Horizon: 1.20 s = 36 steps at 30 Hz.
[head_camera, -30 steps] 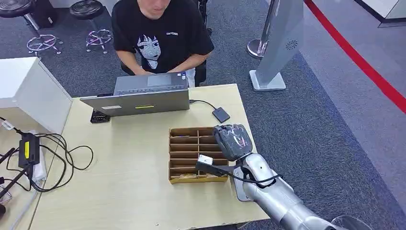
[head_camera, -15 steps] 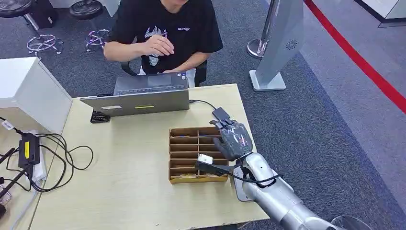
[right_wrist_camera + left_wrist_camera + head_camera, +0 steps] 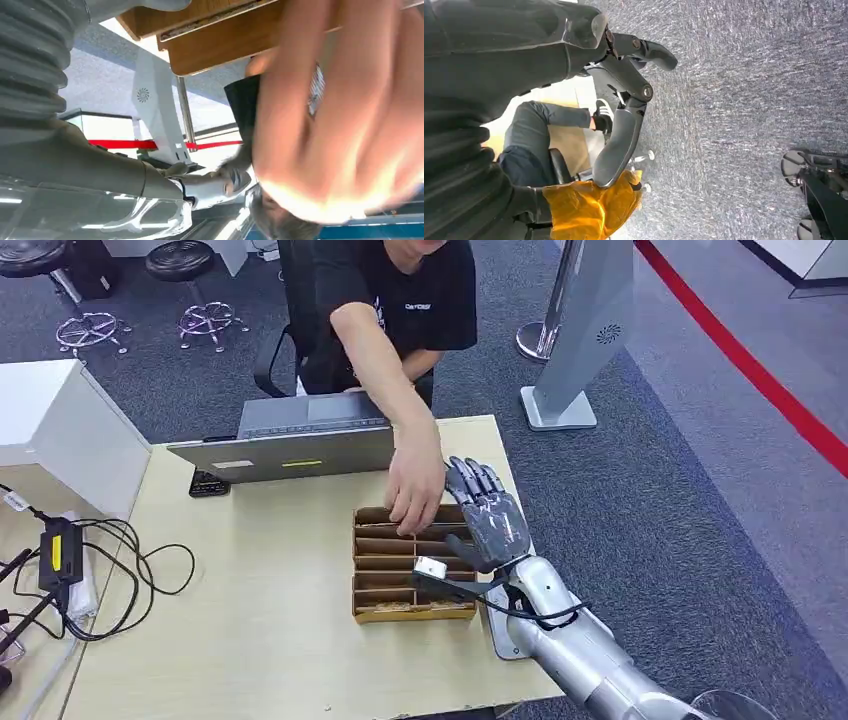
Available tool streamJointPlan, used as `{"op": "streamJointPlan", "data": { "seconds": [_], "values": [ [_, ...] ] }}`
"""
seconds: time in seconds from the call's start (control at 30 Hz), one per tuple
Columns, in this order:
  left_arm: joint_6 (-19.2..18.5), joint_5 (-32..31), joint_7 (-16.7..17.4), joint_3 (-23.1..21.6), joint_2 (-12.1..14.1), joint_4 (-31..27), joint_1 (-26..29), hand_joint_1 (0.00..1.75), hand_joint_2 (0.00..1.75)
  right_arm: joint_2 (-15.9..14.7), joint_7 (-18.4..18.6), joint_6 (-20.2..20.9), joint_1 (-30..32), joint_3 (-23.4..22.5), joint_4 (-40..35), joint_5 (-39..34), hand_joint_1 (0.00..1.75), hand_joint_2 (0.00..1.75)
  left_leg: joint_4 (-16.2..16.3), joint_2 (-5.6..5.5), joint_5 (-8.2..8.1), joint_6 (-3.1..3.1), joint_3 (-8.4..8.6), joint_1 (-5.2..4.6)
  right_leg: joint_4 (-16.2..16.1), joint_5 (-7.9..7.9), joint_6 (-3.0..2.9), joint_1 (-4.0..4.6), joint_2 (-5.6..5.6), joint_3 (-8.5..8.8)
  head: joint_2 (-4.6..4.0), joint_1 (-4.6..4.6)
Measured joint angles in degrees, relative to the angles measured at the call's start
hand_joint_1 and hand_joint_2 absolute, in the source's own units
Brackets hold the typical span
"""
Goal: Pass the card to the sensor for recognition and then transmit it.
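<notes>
My right hand (image 3: 490,515) hovers over the far right corner of the wooden divided tray (image 3: 410,615), fingers spread and straight, holding nothing. A person's hand (image 3: 415,485) reaches across the laptop and touches the tray's far compartments, right beside my fingers. Up close in the right wrist view, the person's hand (image 3: 340,125) is a blur in front of my thumb (image 3: 210,182), with the tray (image 3: 220,45) beside it. I cannot tell whether that hand holds a card. My left hand (image 3: 624,90) hangs over carpet with loose fingers and nothing in it.
A grey laptop (image 3: 290,450) stands at the table's far side, the person seated behind it. Cables and a power brick (image 3: 60,555) lie at the table's left edge. A white box (image 3: 50,430) stands far left. A grey kiosk stand (image 3: 580,330) is on the carpet to the right.
My right hand has uncurled from closed to spread wide and risen slightly. The person has leaned forward and reached an arm over the laptop to the tray.
</notes>
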Motion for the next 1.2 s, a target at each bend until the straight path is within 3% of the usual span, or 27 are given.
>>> {"op": "streamJointPlan", "data": {
  "seconds": [0.77, 1.2],
  "values": [
    [-0.02, -0.55, 0.0, 0.55, -0.11, 0.0, 0.0, 0.0, 1.75, 0.0, 0.87, -2.36, 2.24, -2.91, -2.67, -0.15, 0.0, 1.75, 0.0, 0.0, 0.0, 0.0, -0.02, 0.0, 0.0, -0.01, 0.0, 0.0, 0.0, -0.01, 0.0, 0.02],
    [-0.02, -0.61, -0.02, 1.68, -0.17, 0.0, 0.0, 0.0, 1.75, 0.02, -0.74, -3.37, 4.53, -6.47, -5.9, -5.49, 0.0, 1.75, 0.0, -0.01, 0.0, 0.0, -0.02, 0.0, 0.0, -0.01, 0.0, 0.0, 0.0, -0.01, 0.0, 0.02]
  ]
}}
